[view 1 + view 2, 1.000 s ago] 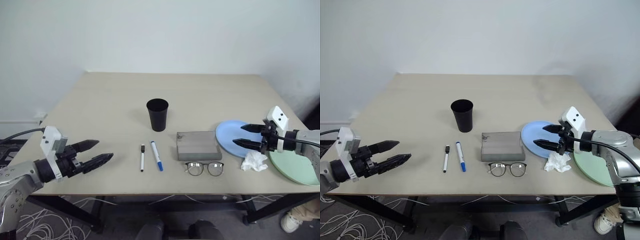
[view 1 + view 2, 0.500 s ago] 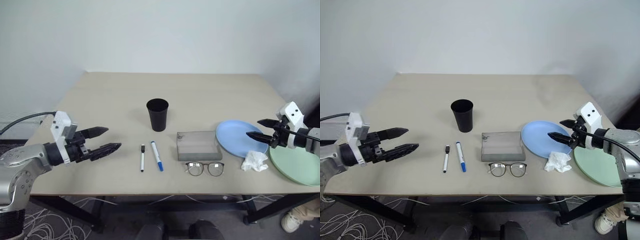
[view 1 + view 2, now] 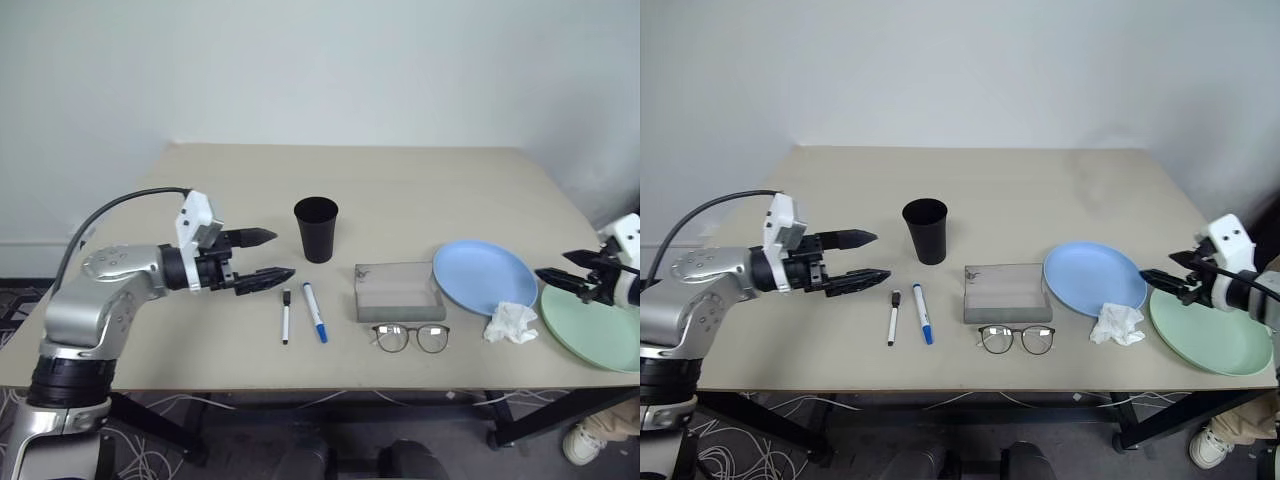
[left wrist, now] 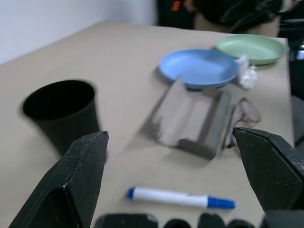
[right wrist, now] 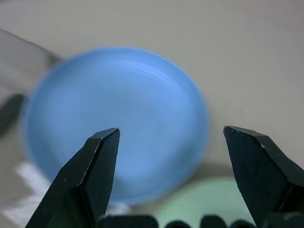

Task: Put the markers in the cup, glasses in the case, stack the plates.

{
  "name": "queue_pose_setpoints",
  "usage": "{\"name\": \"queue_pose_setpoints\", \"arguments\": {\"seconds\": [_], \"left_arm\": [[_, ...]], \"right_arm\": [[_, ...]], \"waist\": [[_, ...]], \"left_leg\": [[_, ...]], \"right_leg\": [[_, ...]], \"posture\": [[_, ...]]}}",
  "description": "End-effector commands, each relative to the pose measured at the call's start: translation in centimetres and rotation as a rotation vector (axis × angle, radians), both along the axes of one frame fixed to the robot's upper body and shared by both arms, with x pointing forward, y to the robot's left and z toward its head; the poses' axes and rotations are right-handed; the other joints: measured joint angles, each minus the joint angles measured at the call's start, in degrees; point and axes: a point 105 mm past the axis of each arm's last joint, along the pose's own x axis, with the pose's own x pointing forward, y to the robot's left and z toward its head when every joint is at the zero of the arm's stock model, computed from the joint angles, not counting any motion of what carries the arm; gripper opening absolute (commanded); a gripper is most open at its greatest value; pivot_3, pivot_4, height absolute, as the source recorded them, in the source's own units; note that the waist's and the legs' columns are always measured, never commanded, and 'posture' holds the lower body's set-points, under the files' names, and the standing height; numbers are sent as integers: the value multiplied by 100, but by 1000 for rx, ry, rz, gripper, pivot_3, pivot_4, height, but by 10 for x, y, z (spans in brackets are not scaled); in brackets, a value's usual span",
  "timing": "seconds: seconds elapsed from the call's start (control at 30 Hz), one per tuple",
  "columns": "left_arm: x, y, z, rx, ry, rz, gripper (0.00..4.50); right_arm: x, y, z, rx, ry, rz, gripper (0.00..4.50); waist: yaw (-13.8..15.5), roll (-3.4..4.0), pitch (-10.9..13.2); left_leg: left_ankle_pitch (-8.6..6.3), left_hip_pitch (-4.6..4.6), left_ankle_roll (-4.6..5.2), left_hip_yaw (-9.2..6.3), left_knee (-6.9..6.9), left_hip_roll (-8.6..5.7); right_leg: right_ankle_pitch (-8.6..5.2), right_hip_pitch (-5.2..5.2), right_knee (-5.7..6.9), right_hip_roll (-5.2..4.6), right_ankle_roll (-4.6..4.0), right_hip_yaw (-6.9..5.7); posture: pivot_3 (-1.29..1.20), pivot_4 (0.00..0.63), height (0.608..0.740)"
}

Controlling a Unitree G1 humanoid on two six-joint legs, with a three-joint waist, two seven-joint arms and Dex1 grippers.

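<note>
On the tabletop (image 3: 200,185) our released left pincer (image 3: 262,256) hovers just beside the markers (image 3: 303,312) below the cup (image 3: 316,229); we judge grasping one comes next, right pincer (image 3: 572,270) released over the plates (image 3: 484,275).

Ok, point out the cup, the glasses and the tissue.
cup (image 3: 316,233), left eye view, outer wall.
glasses (image 3: 411,337), left eye view, bridge.
tissue (image 3: 510,322), left eye view, crumpled middle.

The left gripper (image 3: 270,255) has advanced from the table's near left edge to just left of the cup (image 3: 316,229), above the black-capped marker (image 3: 285,314). The right gripper (image 3: 561,270) has withdrawn from over the blue plate (image 3: 484,277) to over the green plate (image 3: 590,330).
</note>
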Motion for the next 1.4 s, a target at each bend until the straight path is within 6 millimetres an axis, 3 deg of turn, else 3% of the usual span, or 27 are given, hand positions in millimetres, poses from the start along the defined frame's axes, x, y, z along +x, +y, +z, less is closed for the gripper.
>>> {"name": "queue_pose_setpoints", "arguments": {"seconds": [0.03,0.53,0.77,1.4], "left_arm": [[3,-9,15,-7,-71,-37,4457],[-9,-30,6,-69,-55,-54,4457],[-15,-32,2,-82,-35,-47,4457],[-17,-30,2,-82,-19,-48,4457]], "right_arm": [[-1,-34,18,-30,-64,-146,3789],[-31,-101,-28,-31,71,-510,3789],[-42,-114,-38,-32,95,-583,3789],[-61,-119,-64,18,136,-648,3789]], "waist": [[-10,3,-1],[-45,12,-4],[-44,12,-4],[-53,17,-6]], "left_leg": [[0,0,0,0,0,0],[7,32,12,1,8,0],[10,38,17,0,15,0],[13,41,23,0,20,-2]], "right_leg": [[0,0,0,0,1,0],[-7,46,0,3,-2,-3],[-20,59,0,3,20,-8],[-24,67,-2,2,34,-10]], "posture": [[0,0,731],[0,0,731],[0,0,731],[0,0,731]]}}
